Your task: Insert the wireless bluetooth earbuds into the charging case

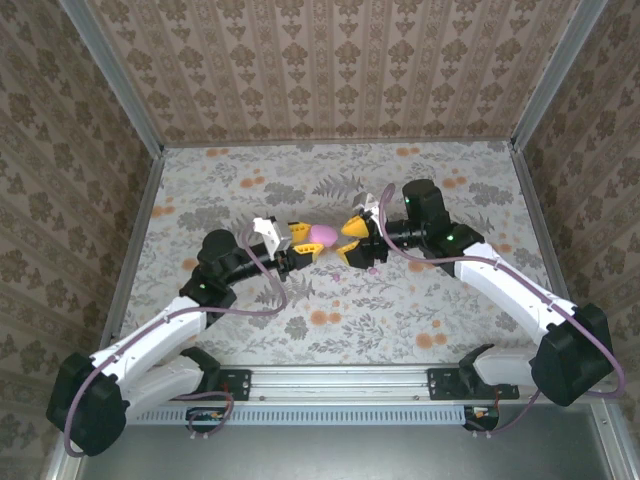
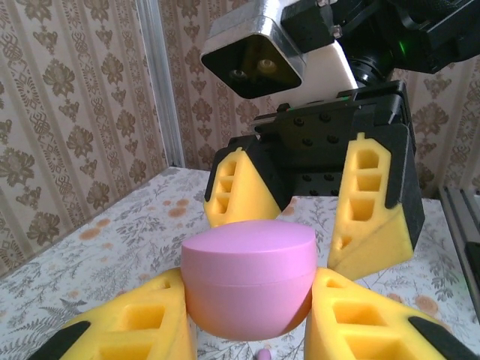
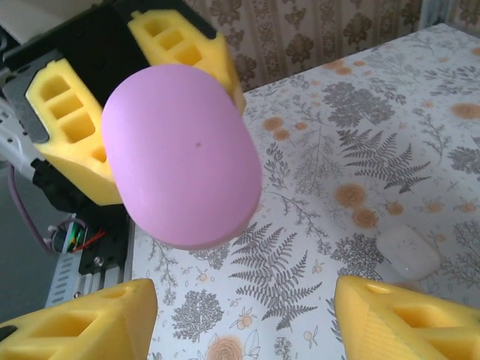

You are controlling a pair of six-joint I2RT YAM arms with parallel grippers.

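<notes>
Bright, even light; soft shadows

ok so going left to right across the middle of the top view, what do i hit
left gripper → pink charging case → right gripper

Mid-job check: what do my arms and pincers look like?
Left arm and right arm: white links, black joints, purple cables, green lights. Left pincer and right pincer: black bodies, yellow wedge fingers with square hollows.
</notes>
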